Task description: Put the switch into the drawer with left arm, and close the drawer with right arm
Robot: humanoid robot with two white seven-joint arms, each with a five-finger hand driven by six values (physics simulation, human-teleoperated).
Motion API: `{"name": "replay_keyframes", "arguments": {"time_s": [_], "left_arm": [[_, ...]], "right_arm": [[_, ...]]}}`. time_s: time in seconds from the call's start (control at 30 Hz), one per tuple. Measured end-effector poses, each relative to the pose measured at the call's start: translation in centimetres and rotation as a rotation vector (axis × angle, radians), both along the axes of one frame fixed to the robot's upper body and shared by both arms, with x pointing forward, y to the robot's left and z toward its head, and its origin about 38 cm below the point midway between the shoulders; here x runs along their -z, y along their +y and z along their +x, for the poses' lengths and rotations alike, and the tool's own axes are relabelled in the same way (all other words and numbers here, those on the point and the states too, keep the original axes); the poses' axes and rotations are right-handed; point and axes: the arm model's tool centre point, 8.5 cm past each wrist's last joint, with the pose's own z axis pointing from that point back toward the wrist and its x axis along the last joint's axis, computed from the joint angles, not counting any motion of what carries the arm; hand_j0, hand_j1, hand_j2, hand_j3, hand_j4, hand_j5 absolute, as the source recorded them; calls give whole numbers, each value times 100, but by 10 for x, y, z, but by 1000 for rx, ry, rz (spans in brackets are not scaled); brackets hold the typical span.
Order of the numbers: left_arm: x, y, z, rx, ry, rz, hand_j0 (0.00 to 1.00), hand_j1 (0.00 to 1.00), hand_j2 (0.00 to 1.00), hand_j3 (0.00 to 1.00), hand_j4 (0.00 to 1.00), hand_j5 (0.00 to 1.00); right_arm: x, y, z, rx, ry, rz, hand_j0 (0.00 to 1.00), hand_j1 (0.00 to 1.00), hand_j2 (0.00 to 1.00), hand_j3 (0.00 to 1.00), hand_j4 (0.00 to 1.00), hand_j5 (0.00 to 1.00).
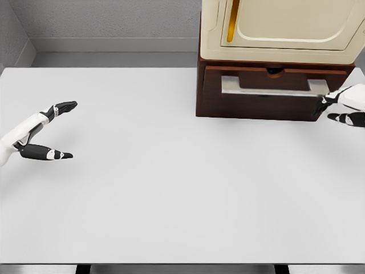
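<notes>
Dark-brown drawer (268, 94) w/ steel handle (274, 87) looks nearly shut; rigid, prob slides easy, push on the front. Switch not visible, maybe already inside. Left hand (43, 132) fingers spread, empty, over white counter (171, 188). Right hand (345, 105) fingers relaxed beside handle's end.

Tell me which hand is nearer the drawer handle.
Right. The right hand sits just off the right end of the drawer handle, fingers open. The left hand is far off at the table's left edge, open and holding nothing.
</notes>
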Motion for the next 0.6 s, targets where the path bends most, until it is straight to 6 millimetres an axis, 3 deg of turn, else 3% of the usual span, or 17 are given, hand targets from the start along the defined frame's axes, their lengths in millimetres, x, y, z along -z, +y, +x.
{"name": "replay_keyframes", "arguments": {"time_s": [0.3,0.6], "left_arm": [[0,0,0,0,0,0,100,100,100,100,100,100],[6,1,-5,-1,18,8,100,100,100,100,100,100]], "right_arm": [[8,5,2,-14,18,-12,56,56,56,56,56,56],[21,-3,-9,-8,64,-42,58,58,58,58,58,58]]}}
